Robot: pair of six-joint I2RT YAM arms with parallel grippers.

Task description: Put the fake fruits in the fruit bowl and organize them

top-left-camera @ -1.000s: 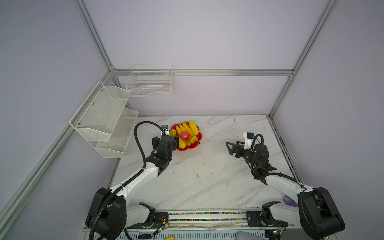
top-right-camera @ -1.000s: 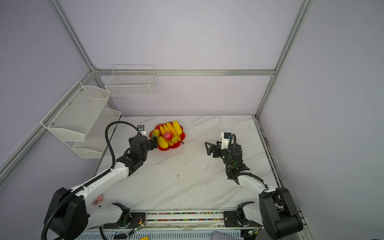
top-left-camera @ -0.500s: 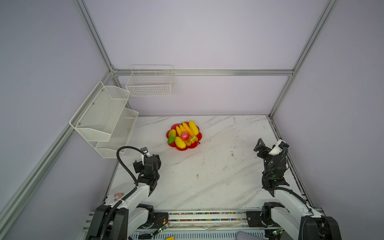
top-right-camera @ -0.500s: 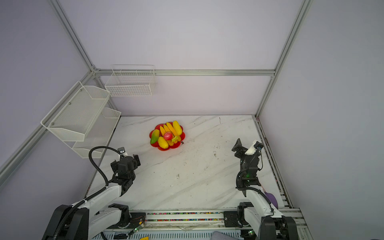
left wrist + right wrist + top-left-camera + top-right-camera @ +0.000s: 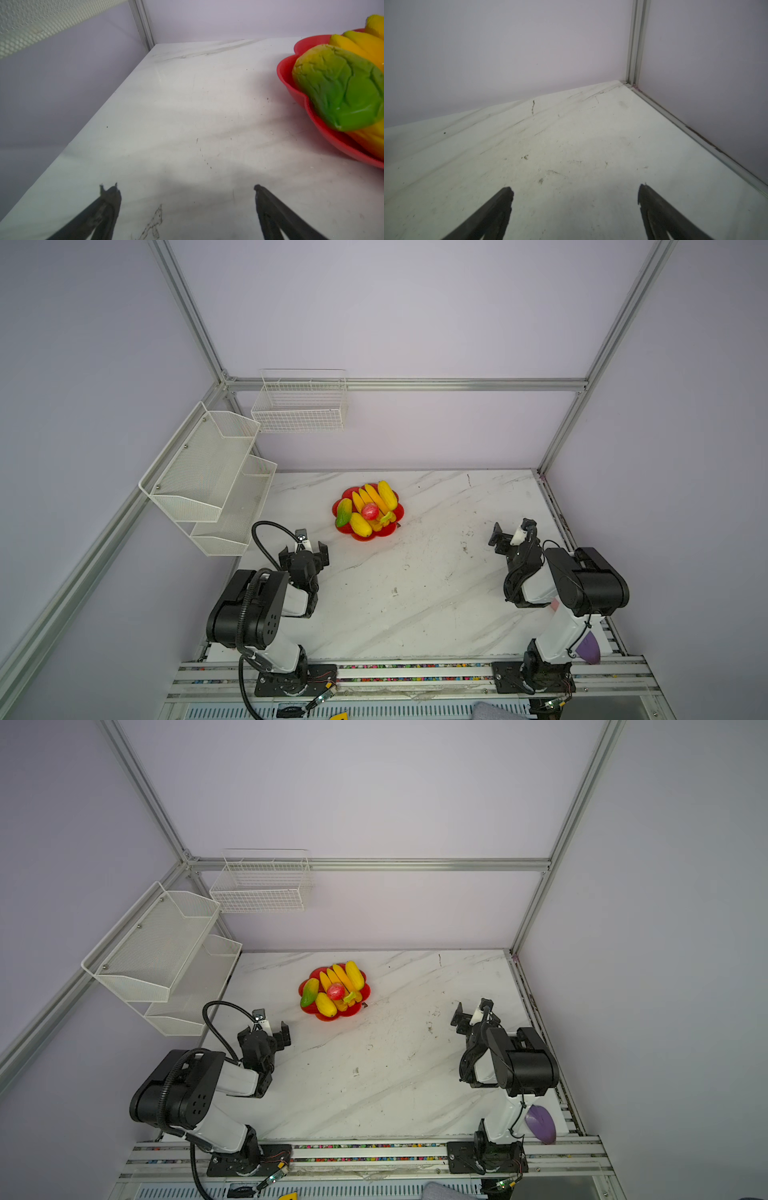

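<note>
The red fruit bowl point(image 5: 365, 536) point(image 5: 332, 1016) sits at the back middle of the marble table. In it lie the fake fruits: a banana bunch point(image 5: 373, 497), a red apple point(image 5: 369, 511), a yellow-green oval point(image 5: 343, 512) and two yellow ovals point(image 5: 360, 525) point(image 5: 387, 494). My left gripper point(image 5: 304, 551) point(image 5: 266, 1031) stands open and empty in front of the bowl, to its left and apart from it. The left wrist view shows the open left gripper point(image 5: 187, 187) over bare table, with the green fruit point(image 5: 342, 89) in the bowl point(image 5: 286, 72) off to one side. My right gripper point(image 5: 513, 531) point(image 5: 575, 189) is open and empty near the right edge.
A white mesh shelf point(image 5: 208, 472) and a wire basket point(image 5: 301, 402) hang at the back left. A purple rounded object point(image 5: 540, 1123) lies by the right arm's base. Both arms are folded over their bases at the front rail point(image 5: 415, 672).
A second ago my left gripper was at the bowl's left rim and the right one over mid-table. Both arms have since drawn back toward the front and folded. Bowl and fruits stayed put.
</note>
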